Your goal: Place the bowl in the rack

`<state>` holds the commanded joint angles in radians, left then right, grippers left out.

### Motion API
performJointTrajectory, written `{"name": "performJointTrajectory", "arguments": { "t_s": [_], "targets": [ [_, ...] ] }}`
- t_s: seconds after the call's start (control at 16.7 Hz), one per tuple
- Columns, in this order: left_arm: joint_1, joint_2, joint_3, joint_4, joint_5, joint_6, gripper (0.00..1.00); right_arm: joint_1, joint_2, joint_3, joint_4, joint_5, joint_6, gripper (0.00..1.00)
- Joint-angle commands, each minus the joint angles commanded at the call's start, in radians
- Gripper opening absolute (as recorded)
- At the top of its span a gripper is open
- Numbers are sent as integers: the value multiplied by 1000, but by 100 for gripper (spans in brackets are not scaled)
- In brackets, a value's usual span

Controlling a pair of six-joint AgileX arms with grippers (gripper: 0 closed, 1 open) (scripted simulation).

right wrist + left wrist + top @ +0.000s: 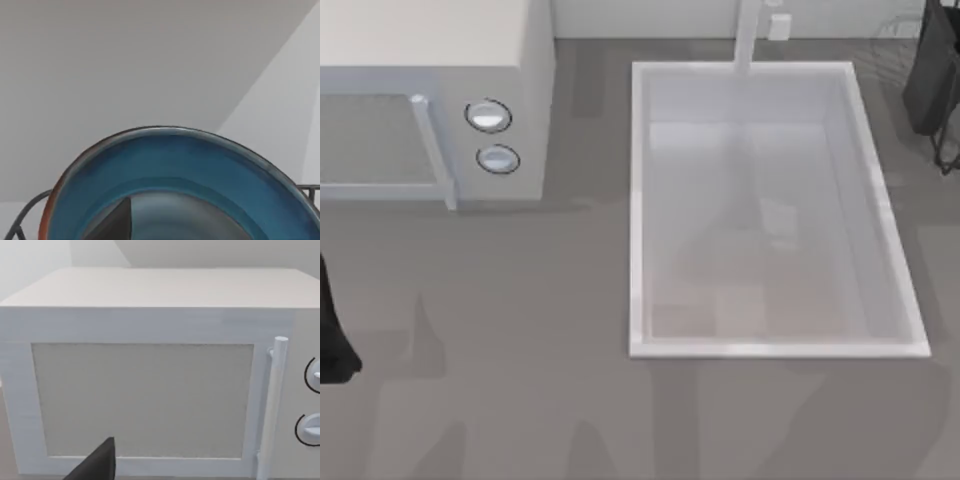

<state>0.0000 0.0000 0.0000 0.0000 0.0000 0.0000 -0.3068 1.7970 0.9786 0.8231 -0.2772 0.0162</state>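
Glossy teal-blue bowl w/ reddish-brown rim (pixel 170 185) close to right wrist cam, standing on edge within thin dark-grey wire rack (pixel 25 215). Right gripper (pixel 935 80) at counter's (pixel 520 350) far right; grip state can't tell. Left arm parked at left edge, facing white microwave (pixel 150 390).

On your table, the microwave (pixel 430 100) sits at the far left and the sink (pixel 770 348) lies right of it. The rack (pixel 945 150) stands at the far right edge, with the bowl (pixel 175 175) in it.
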Motion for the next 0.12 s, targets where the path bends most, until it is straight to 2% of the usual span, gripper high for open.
{"name": "performJointTrajectory", "arguments": {
  "t_s": [0.12],
  "targets": [
    [0,0,0,0,0,0,100,0,0,0,0,0,0,100]
  ]
}}
